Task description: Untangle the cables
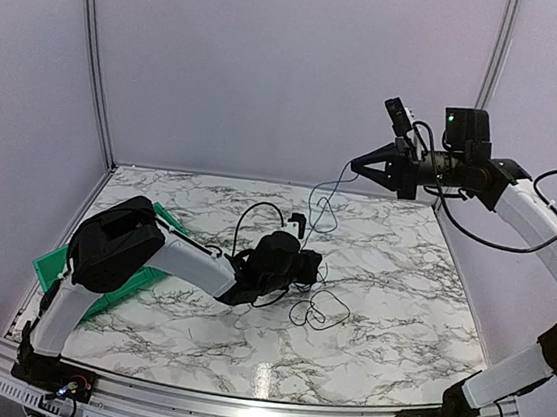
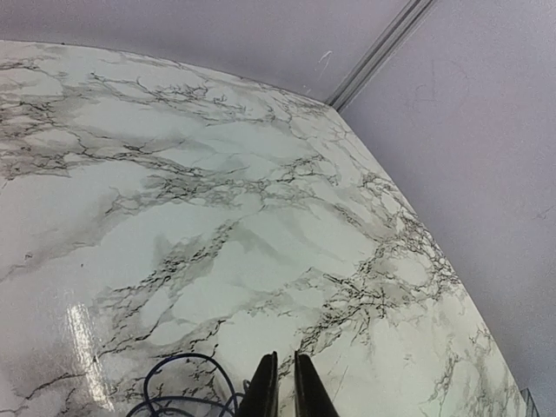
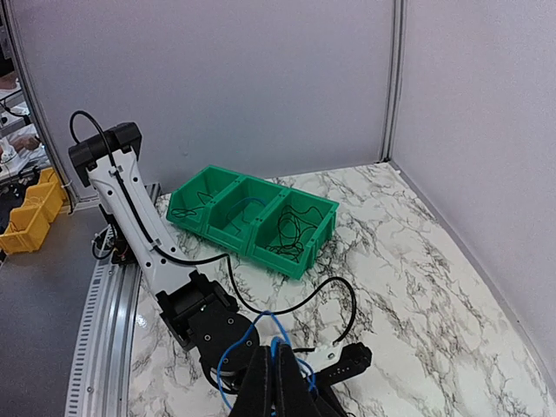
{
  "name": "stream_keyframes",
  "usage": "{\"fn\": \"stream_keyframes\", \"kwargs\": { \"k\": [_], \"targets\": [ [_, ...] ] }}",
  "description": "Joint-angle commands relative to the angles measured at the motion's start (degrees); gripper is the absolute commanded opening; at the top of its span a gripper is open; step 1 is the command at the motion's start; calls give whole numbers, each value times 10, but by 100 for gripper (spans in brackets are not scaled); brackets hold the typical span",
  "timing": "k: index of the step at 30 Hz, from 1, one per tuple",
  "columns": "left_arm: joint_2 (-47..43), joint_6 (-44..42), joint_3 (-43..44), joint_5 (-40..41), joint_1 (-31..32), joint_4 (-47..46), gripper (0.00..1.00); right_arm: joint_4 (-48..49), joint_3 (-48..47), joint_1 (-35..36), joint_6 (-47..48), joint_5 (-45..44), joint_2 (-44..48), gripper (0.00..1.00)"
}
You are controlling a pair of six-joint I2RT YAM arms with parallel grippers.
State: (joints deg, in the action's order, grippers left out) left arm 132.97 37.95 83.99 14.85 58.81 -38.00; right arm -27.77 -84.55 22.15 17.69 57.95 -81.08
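Right hand [image 1: 356,165] is raised high over the far right of the marble tabletop [image 1: 411,284], fingers pressed fully together. It pinches the cables [image 1: 319,309]: one thin strand hangs from its tip down to the tabletop. In the right wrist view a blue strand [image 3: 276,320] loops around the closed fingers of the right hand [image 3: 274,378].

Left hand [image 1: 305,262] is low at mid-tabletop, arm stretched out across it from the left. Left wrist view: the left hand [image 2: 280,388] has its fingers almost together, with a thin slit between them. Cannot tell whether a strand sits in the slit. A dark loop of cable [image 2: 187,355] lies on the tabletop just left of those fingers.

The rest of the cables lie in loose loops on the tabletop, just right of and nearer than the left hand.

Green bin [image 3: 300,261] with three compartments stands at the left edge, thin wires in each.
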Motion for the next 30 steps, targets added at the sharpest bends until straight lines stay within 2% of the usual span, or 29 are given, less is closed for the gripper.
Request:
{"fn": "stream_keyframes", "kwargs": {
  "k": [1,7,12,14,16,25,30],
  "targets": [
    [-10,-4,-28,-8,-1,-10,10,-12,-37,-11,0,20,-1,0],
    [-41,-16,-74,-20,-1,-22,14,-9,-39,-27,2,13,-4,0],
    [-79,-96,-121,-95,7,-72,45,0,-30,-36,5,-33,-4,0],
    [-114,-140,-163,-91,17,-102,54,11,-14,-38,5,-56,-6,0],
    [-151,-166,-209,-82,21,-124,57,22,9,-40,5,-63,-7,0],
    [-317,-232,-346,-127,21,-139,66,44,69,-40,17,-79,-12,0],
    [-361,-255,-350,-44,21,-114,66,47,82,-39,17,-61,-16,0]
  ]
}}
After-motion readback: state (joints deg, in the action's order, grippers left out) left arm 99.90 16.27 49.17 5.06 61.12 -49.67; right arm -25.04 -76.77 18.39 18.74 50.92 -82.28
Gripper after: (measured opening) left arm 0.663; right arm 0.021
